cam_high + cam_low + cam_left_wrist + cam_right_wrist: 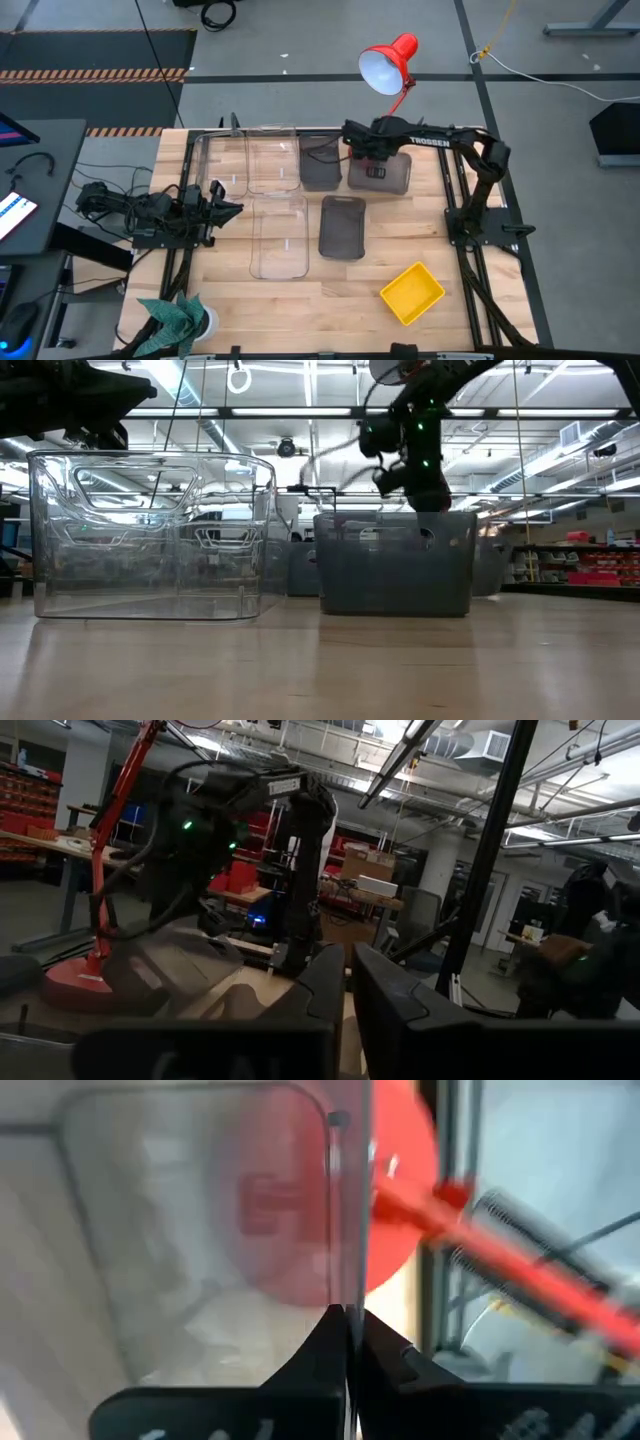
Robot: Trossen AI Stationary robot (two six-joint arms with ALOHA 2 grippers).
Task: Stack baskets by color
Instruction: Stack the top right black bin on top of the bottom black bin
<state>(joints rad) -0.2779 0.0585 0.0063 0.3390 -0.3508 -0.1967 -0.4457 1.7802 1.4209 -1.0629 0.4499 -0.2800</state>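
Grey basket [200,1230] wall, between right gripper [347,1325] jaws

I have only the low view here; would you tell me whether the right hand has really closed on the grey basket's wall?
Observer: Yes. The right wrist view shows the right hand shut on the thin upright wall of that grey basket.
Operator: Thank you. Is there a yellow basket anywhere? I see none.
Observer: One yellow basket lies alone on the table's right side, apart from the rest.
Operator: And where is the left hand?
Observer: The left hand waits at the table's left side, beside a clear basket, touching none.
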